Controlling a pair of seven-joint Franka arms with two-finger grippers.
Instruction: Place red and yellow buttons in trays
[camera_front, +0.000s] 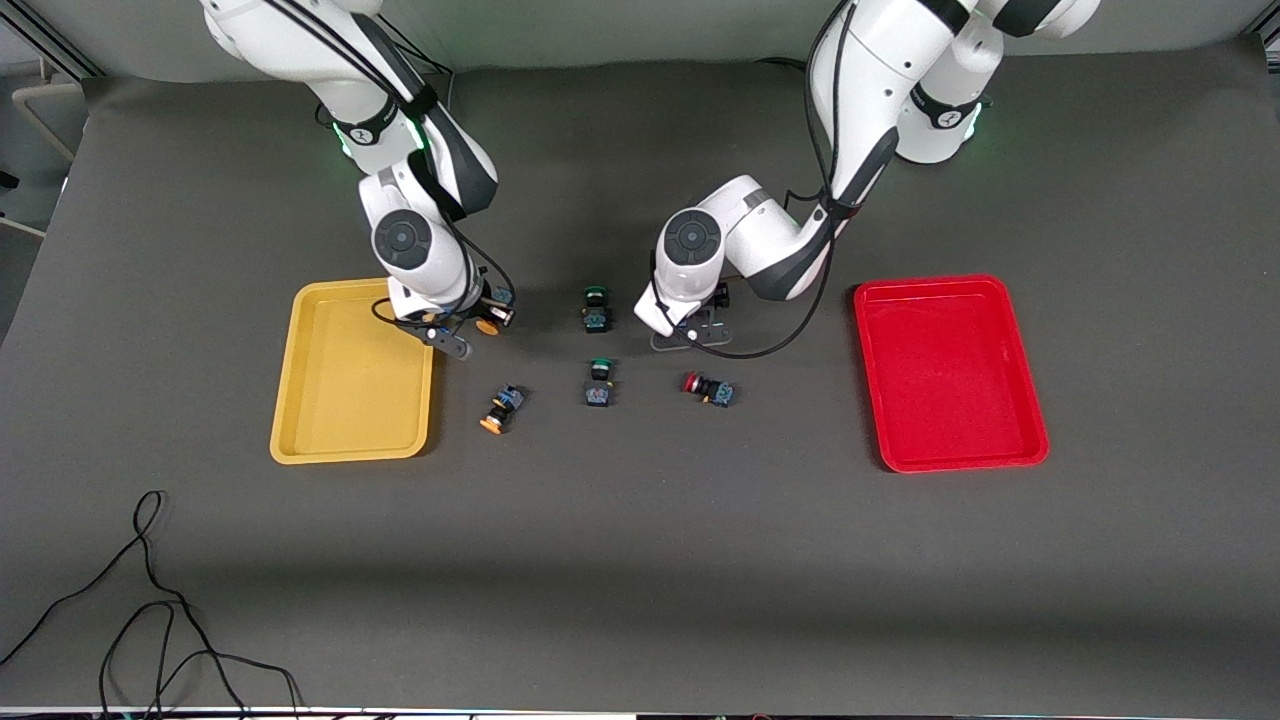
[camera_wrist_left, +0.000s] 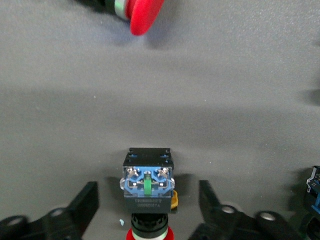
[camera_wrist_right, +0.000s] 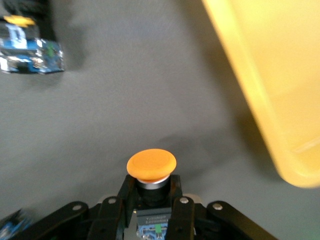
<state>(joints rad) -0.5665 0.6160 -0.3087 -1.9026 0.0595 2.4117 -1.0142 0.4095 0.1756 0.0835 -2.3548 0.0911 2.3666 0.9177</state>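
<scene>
My right gripper (camera_front: 470, 330) is shut on an orange-yellow button (camera_front: 488, 322), low over the table beside the yellow tray (camera_front: 300, 400). The right wrist view shows the cap (camera_wrist_right: 151, 165) sticking out between the fingers (camera_wrist_right: 182, 210), with the tray's rim (camera_wrist_right: 260, 115) close by. A second yellow button (camera_front: 502, 407) lies on the table. My left gripper (camera_front: 690, 335) is open and low, with its fingers (camera_wrist_left: 82, 205) on either side of a red button (camera_wrist_left: 148, 185) that is hidden in the front view. The other red button (camera_front: 708, 388) lies nearer the front camera. The red tray (camera_front: 950, 370) is empty.
Two green-capped buttons (camera_front: 597, 308) (camera_front: 600, 383) lie between the two grippers. A black cable (camera_front: 150, 600) lies on the dark table near the front edge at the right arm's end.
</scene>
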